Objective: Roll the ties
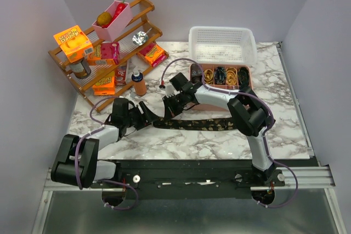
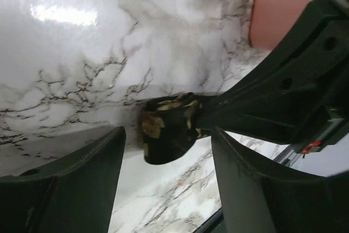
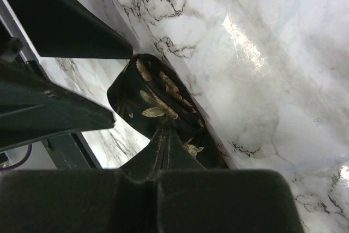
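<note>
One of the ties (image 1: 203, 124), black with gold pattern, lies flat across the marble table, its left end turned up into a small coil (image 3: 150, 102) (image 2: 166, 132). My right gripper (image 1: 166, 110) (image 3: 166, 135) is shut with its tips in that coil, the fabric wrapped round them. Just left of the coil, my left gripper (image 1: 149, 116) (image 2: 169, 189) is open, a finger (image 2: 71, 184) on each side of the coil's line and not touching it. Several rolled ties (image 1: 226, 75) sit in a pink organizer (image 1: 196, 68) behind.
A white mesh basket (image 1: 222, 45) stands at the back behind the organizer. A wooden rack (image 1: 137, 31) with boxes and jars fills the back left, and a small brown bottle (image 1: 139, 84) stands in front of it. Purple cables loop over both arms.
</note>
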{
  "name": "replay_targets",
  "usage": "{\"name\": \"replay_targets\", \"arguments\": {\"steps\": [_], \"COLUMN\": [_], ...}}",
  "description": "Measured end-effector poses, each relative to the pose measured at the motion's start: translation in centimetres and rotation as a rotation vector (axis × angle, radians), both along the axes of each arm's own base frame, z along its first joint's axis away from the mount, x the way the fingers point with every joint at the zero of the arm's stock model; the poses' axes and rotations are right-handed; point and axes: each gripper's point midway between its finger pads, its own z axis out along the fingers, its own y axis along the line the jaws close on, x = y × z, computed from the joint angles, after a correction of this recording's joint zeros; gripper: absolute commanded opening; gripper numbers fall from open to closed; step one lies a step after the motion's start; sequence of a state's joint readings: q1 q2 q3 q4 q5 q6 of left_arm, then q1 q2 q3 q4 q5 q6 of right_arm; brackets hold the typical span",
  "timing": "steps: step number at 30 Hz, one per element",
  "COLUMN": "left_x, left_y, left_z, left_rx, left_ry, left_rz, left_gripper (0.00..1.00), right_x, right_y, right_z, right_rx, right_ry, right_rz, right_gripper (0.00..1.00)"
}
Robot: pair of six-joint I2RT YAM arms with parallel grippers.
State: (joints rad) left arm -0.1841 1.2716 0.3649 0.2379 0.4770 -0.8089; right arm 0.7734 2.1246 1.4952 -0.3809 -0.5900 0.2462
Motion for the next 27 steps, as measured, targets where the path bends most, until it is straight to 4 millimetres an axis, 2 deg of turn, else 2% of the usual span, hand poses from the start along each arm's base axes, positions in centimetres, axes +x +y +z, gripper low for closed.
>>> {"name": "replay_targets", "arguments": {"steps": [2,6,10,13,15,16,18,19,22,27], "left_x": [-0.4,-0.2,0.0,-0.3,-0.3,-0.3,-0.2,-0.1,0.0,0.2], "left_y": [-0.1,-0.6,-1.0,-1.2,-1.2,-1.2,-1.3,-1.3,-1.5,-1.4], "left_z": [-0.9,-1.0,-1.5,-1.9,-2.0,-2.1,-2.1,-2.0,-1.8,-1.6], "left_rx": [-0.003,-0.032,-0.063,-0.081,-0.091,-0.092,-0.098,-0.103,-0.113,-0.091], "left_ry": [0.024,0.005,-0.005,-0.004,-0.009,-0.013,-0.021,-0.024,-0.03,-0.029], "left_rz": [-0.005,-0.026,-0.033,-0.04,-0.041,-0.04,-0.039,-0.038,-0.04,-0.056], "left_gripper": [0.69,0.61,0.46,0.39,0.38,0.31,0.22,0.14,0.06,0.01], "right_x": [-0.1,-0.2,-0.2,-0.2,-0.2,-0.2,-0.2,-0.2,-0.2,-0.2], "right_y": [-0.1,-0.2,-0.2,-0.2,-0.2,-0.2,-0.1,-0.1,-0.1,-0.1], "right_z": [-0.2,-0.5,-0.6,-0.6,-0.6,-0.6,-0.6,-0.6,-0.6,-0.6], "right_rx": [-0.003,-0.003,-0.001,-0.001,0.0,0.001,0.002,0.002,0.003,0.003], "right_ry": [0.003,0.003,0.001,0.001,0.0,0.001,0.001,0.001,-0.001,-0.001], "right_rz": [0.0,0.001,0.0,0.0,0.001,0.001,0.002,0.003,0.004,0.004], "right_gripper": [0.01,0.01,0.01,0.01,0.01,0.01,0.01,0.01,0.01,0.01]}}
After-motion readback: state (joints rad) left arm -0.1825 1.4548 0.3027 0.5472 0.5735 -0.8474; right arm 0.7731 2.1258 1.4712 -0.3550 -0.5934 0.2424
